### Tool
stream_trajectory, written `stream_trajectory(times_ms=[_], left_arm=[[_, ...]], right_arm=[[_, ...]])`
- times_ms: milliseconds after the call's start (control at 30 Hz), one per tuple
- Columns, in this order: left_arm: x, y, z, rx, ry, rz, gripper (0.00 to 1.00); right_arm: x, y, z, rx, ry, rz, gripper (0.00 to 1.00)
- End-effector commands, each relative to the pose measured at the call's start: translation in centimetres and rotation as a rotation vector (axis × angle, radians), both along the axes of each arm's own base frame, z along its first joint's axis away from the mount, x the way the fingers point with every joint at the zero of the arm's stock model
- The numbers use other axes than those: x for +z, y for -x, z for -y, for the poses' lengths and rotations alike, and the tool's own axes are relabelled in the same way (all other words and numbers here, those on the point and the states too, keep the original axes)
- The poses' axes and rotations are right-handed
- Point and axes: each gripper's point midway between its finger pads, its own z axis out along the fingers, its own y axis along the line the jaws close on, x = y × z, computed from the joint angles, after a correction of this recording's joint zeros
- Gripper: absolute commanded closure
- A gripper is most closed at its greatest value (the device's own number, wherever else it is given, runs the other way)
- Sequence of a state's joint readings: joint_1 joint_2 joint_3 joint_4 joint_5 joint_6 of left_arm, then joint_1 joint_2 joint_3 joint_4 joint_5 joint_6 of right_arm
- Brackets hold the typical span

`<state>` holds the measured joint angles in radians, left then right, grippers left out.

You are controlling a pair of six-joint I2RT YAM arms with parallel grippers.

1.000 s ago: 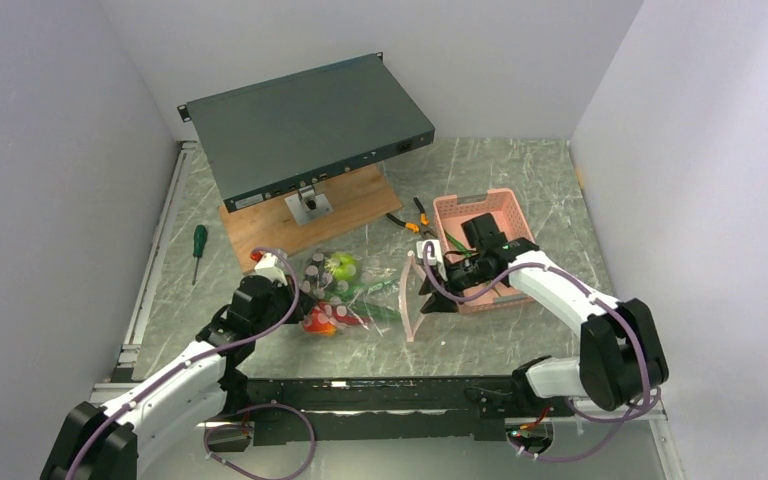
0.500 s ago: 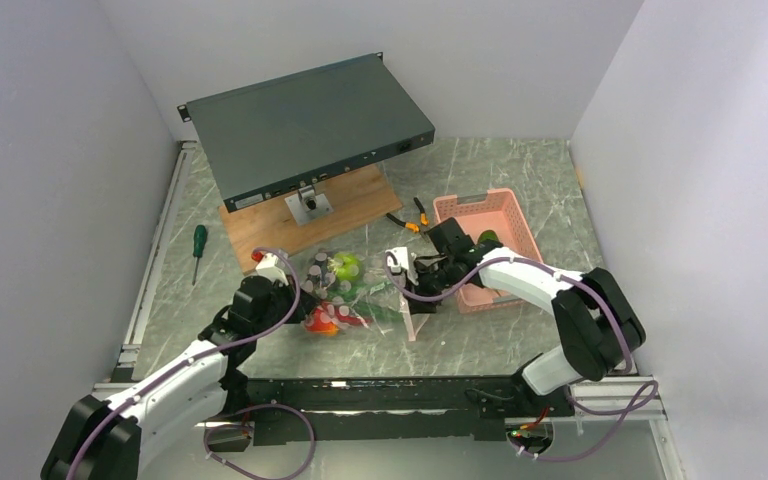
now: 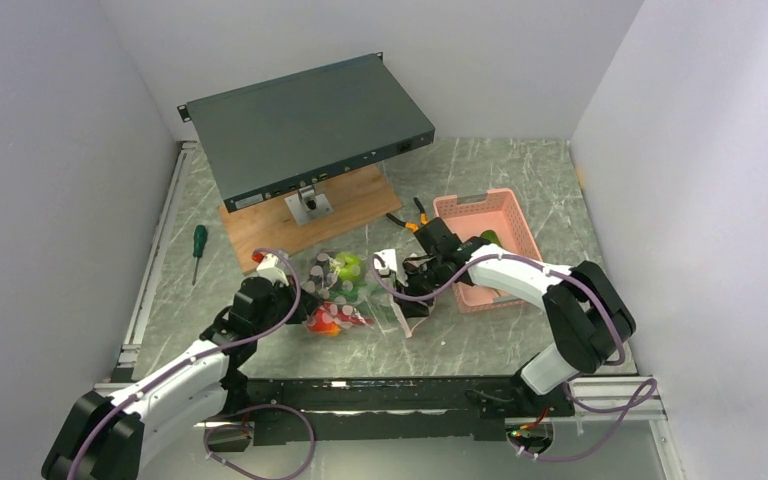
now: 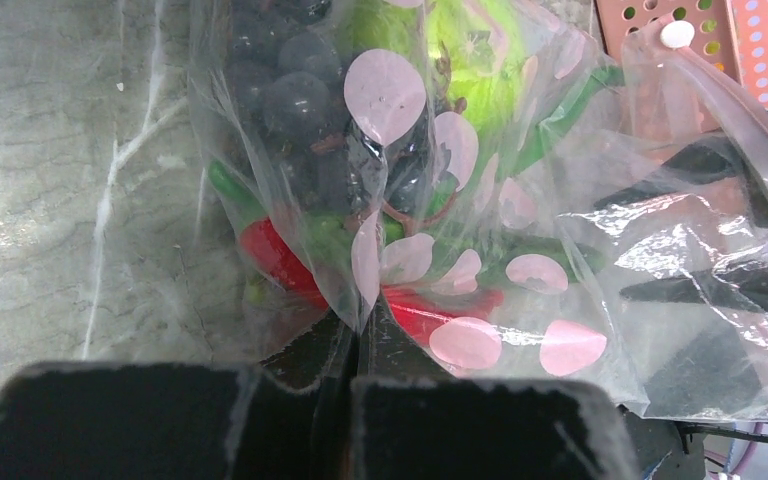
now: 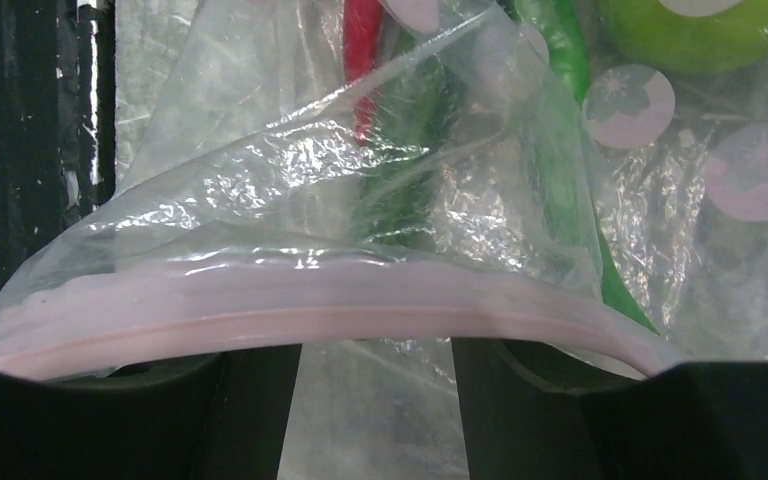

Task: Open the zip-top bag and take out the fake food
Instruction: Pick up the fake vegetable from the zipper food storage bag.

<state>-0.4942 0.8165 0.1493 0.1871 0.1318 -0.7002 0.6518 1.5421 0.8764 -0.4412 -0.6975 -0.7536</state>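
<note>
The zip-top bag (image 3: pixel 360 292) lies on the table, clear with pinkish dots, its mouth toward the right. Inside it is the fake food: a green apple (image 4: pixel 480 40), dark grapes (image 4: pixel 300 90), red pieces (image 4: pixel 280 262) and long green pods (image 5: pixel 560 45). My left gripper (image 4: pixel 355 350) is shut on a fold of the bag's closed end; it also shows in the top view (image 3: pixel 295 305). My right gripper (image 5: pixel 378 400) is open at the bag's mouth, and the pink zip rim (image 5: pixel 360 300) arches across both fingers. It also shows in the top view (image 3: pixel 407 290).
The pink basket (image 3: pixel 505 215) stands right behind my right arm, with a green item inside. Orange-handled pliers (image 3: pixel 412 218) lie beside it. A grey rack unit (image 3: pixel 305 125) on a wooden board (image 3: pixel 345 205) fills the back left. A green screwdriver (image 3: pixel 198 245) lies at the left.
My right gripper has moved left from the pink basket to the bag's mouth. The bag's open rim has shifted left with it. My left gripper has stayed shut on the bag.
</note>
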Motion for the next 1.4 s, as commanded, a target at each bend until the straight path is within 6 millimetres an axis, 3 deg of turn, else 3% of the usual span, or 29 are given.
stream_trajectory(times_ms=[0, 233, 433, 633, 833, 933, 1100, 1367], left_arm=[[-1.5, 1.4, 0.2, -0.031, 0.006, -0.061, 0.98], [-1.6, 1.5, 0.3, -0.031, 0.018, -0.065, 0.98], [-1.8, 1.7, 0.3, -0.031, 0.018, -0.070, 0.98], [-2.0, 1.8, 0.2, -0.028, 0.019, -0.070, 0.98], [-2.3, 1.9, -0.1, -0.027, 0.005, -0.072, 0.99], [-2.2, 1.9, -0.2, -0.025, -0.008, -0.070, 0.99], [-2.1, 1.8, -0.6, -0.019, -0.032, -0.064, 1.00], [-1.5, 1.6, -0.9, -0.012, -0.055, -0.055, 1.00]], right_arm=[[0.3, 0.0, -0.9, 0.003, 0.007, -0.014, 0.43], [-1.6, -1.0, -0.6, -0.051, 0.108, -0.001, 0.42], [-3.0, -0.8, -0.6, -0.041, 0.168, 0.026, 0.43], [-4.0, -0.9, -0.6, -0.041, 0.225, 0.054, 0.60], [-2.3, -1.1, -1.2, -0.043, 0.193, 0.061, 0.85], [-0.8, -0.8, -1.4, -0.024, 0.150, 0.058, 0.91], [1.2, -0.2, -1.3, 0.027, 0.121, 0.039, 0.93], [2.6, -0.3, -0.1, 0.061, 0.123, 0.086, 0.94]])
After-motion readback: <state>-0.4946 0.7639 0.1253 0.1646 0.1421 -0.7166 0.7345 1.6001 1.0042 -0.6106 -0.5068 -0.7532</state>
